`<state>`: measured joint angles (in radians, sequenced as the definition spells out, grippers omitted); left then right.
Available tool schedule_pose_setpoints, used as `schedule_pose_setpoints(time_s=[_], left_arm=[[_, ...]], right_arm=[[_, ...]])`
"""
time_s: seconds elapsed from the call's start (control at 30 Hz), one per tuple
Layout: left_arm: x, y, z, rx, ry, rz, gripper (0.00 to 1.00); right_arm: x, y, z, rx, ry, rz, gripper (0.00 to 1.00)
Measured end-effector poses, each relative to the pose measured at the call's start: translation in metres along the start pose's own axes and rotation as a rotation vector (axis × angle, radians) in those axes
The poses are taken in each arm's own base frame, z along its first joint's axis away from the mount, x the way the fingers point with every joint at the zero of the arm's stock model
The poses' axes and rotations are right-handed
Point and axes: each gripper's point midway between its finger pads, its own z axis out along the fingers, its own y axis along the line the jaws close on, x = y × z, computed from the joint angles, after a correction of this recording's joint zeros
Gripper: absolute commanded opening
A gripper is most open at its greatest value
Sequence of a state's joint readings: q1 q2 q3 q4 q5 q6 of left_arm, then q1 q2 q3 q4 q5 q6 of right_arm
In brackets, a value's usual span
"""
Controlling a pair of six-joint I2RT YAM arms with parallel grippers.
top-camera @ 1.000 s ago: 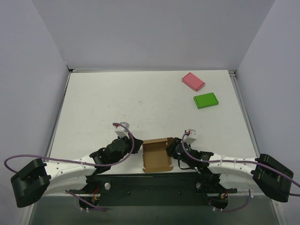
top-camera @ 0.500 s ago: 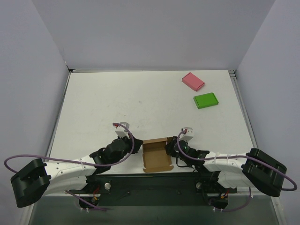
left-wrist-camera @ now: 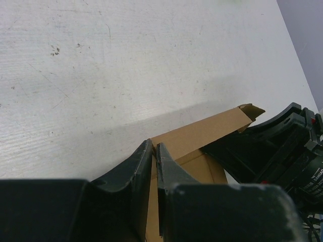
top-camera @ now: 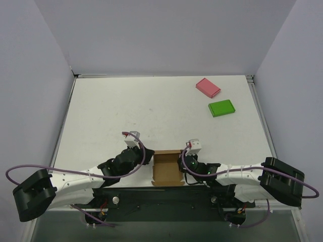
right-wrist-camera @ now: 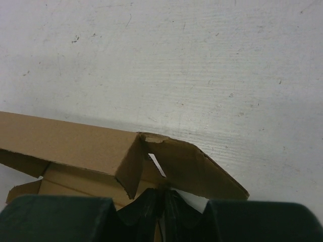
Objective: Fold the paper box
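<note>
The paper box (top-camera: 168,169) sat at the table's (top-camera: 126,111) six o'clock edge, midway between the two arm bases. It was plain brown card, thin and matte, a shallow open rectangle with its flaps partly raised.

The left gripper (left-wrist-camera: 154,154) was at the box's nine o'clock side. Its dark, tapered fingers (left-wrist-camera: 141,164) were pressed almost together, with a thin strip of the card's side wall pinched between them. Seen from that wrist, the far wall of the box ran off as a long, straight-edged brown strip ending in a small folded tab.

The right gripper (right-wrist-camera: 163,195) was at the three o'clock side. Its black fingers were also drawn nearly closed, with a sliver of brown card showing in the slit between them, so it appeared clamped on the right flap. That flap sloped down, creased and slightly ragged at the corner, beside the upright far wall.

The tabletop was white, with a faint woven grain and small grey scuffs. Toward one o'clock, well apart from the arms, lay a pink flat box (top-camera: 208,87) and, nearer, a green flat box (top-camera: 221,108), both smooth rectangles lying askew. Purple cables (top-camera: 65,174) looped along the white arm links.
</note>
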<state>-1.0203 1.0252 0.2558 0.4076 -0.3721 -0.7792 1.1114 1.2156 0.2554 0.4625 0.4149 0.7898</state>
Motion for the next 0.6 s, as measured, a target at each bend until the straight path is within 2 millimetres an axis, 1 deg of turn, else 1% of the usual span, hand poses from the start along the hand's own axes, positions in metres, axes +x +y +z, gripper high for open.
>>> schedule_pose_setpoints(time_s=[0.2,0.27,0.37,0.4,0.47,0.5,0.57,0.6], left_arm=[[-0.001,0.0,0.002,-0.006,-0.007,0.002,0.18],[-0.002,0.001,0.003,-0.01,-0.012,0.003,0.18],[-0.003,0.001,0.004,-0.015,-0.018,0.004,0.18],[-0.003,0.002,0.004,-0.016,-0.019,0.004,0.18],[-0.003,0.001,0.004,-0.015,-0.018,0.004,0.18],[-0.002,0.001,0.004,-0.014,-0.018,0.004,0.18],[-0.002,0.0,0.003,-0.01,-0.015,0.006,0.18],[-0.001,0.0,0.003,-0.01,-0.013,0.008,0.18]], right_arm=[[0.001,0.002,0.003,0.039,-0.012,-0.069,0.17],[0.001,0.004,0.004,0.049,-0.019,-0.096,0.2],[0.001,0.008,0.004,0.06,-0.027,-0.129,0.31],[0.001,0.009,0.003,0.063,-0.027,-0.138,0.39],[0.0,0.013,0.002,0.06,-0.027,-0.149,0.48],[0.0,0.016,0.0,0.054,-0.028,-0.152,0.54],[-0.002,0.021,-0.005,0.038,-0.036,-0.154,0.58],[-0.007,0.023,-0.01,0.028,-0.05,-0.148,0.62]])
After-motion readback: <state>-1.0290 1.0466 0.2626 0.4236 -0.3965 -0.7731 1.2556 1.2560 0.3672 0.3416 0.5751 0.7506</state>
